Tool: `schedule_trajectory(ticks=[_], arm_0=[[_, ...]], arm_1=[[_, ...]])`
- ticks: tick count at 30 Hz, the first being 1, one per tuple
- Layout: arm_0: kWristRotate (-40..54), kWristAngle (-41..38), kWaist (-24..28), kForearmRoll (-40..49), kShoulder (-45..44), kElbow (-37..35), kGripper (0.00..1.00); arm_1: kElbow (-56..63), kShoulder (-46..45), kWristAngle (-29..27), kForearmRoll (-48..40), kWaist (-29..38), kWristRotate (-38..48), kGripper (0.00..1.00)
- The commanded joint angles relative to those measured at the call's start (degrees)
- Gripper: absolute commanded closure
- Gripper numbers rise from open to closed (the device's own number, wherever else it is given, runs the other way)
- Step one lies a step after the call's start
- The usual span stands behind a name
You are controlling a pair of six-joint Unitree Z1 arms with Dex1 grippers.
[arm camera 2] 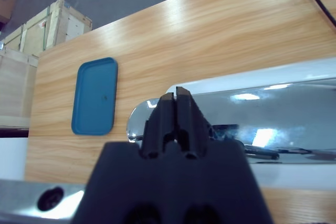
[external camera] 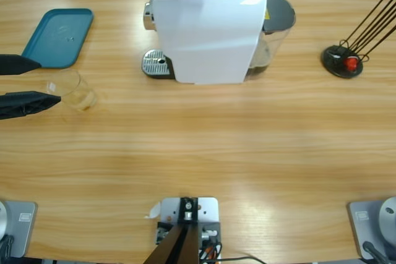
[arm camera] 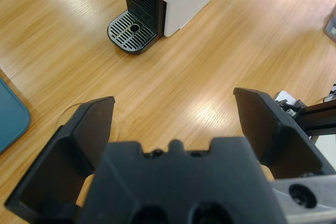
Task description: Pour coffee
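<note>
A white coffee machine (external camera: 207, 35) stands at the table's far middle, its drip tray (external camera: 156, 64) facing left. A clear glass (external camera: 71, 89) stands left of it and looks empty; the coffee is out of view. My left gripper (external camera: 49, 82) comes in from the left edge, open, high above the table, with the glass below its left jaw. The left wrist view shows that gripper (arm camera: 173, 113) open, the glass rim (arm camera: 73, 109) by its left jaw and the drip tray (arm camera: 132, 30) ahead. My right gripper (arm camera 2: 176, 97) is shut, tips over the machine's chrome lever (arm camera 2: 273, 114).
A teal tray (external camera: 59, 36) lies at the far left, above the left gripper. A black stand with thin rods (external camera: 343, 61) sits at the far right. The machine's water tank (external camera: 275, 26) is on its right. Wooden crates (arm camera 2: 47, 30) stand off the table.
</note>
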Motion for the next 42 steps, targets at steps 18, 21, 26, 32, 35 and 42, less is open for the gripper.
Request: schedule_trajectory(ticks=[18, 21, 26, 32, 35, 42], arm_0=[[0.2, -1.7, 1.2, 0.5, 0.7, 2.5, 0.0], [0.1, -1.7, 1.3, 0.5, 0.5, 2.4, 0.0], [0.1, -1.5, 1.3, 0.3, 0.2, 2.3, 0.0], [1.9, -1.1, 1.3, 0.7, -1.1, 0.5, 0.0], [5.4, -1.1, 1.3, 4.6, -1.7, -2.3, 0.0], [6.6, -3.2, 1.4, 13.6, -3.4, -4.3, 0.004]], arm_1=[[7.5, 11.8, 5.8, 3.2, 0.9, 2.1, 1.0], [7.0, 10.5, 3.3, 3.6, 0.9, 0.7, 1.0], [4.4, 6.1, 1.1, 3.7, 0.9, -16.8, 0.139], [-3.9, -3.5, 10.0, 6.9, -0.1, -33.3, 0.0], [-4.3, -9.2, 14.6, 6.9, -1.7, -38.6, 0.0], [7.4, -22.0, 21.8, 7.0, -8.8, -43.0, 0.0]])
